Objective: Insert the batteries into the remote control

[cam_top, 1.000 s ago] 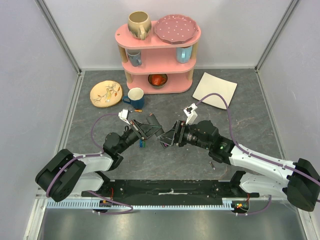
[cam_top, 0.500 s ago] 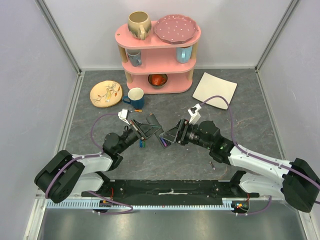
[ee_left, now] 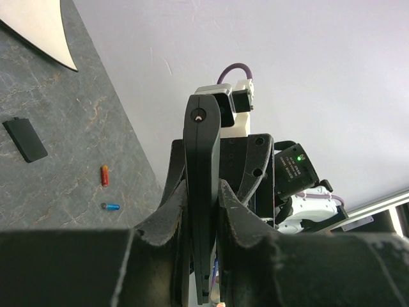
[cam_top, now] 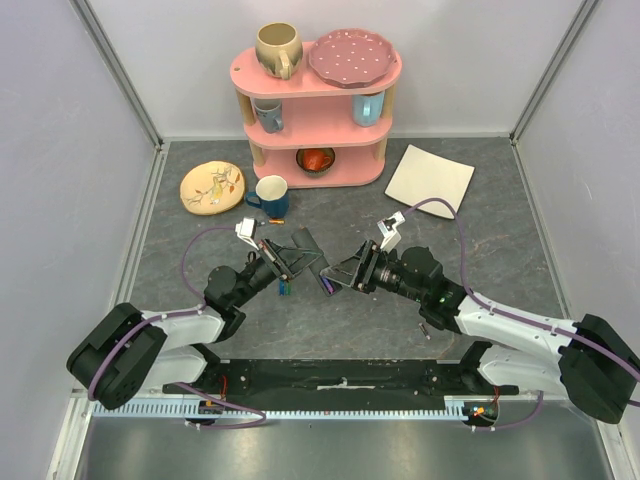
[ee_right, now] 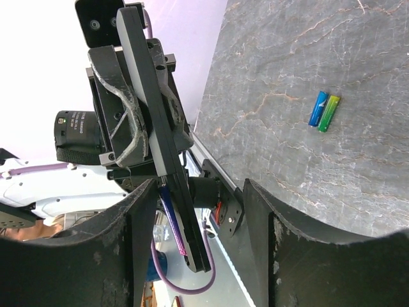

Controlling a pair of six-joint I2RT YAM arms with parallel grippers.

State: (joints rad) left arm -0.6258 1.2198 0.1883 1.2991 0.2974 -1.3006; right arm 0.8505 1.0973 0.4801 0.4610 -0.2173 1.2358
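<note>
From above, shows left gripper [cam_top: 292,260] clamped on remote [cam_top: 308,247] near centre, right gripper [cam_top: 340,273] at its 3 o'clock with jaws well apart, two batteries [cam_top: 284,288] lying at 8 o'clock. On left wrist, shows remote [ee_left: 202,141] upright, pinched between both fingers, with two batteries [ee_left: 105,174] and cover [ee_left: 25,139] at 9 o'clock. On right wrist, frames remote's [ee_right: 144,96] lower end between wide-set fingers [ee_right: 108,256], clear of the right one, two more batteries [ee_right: 324,110] at 3 o'clock.
</note>
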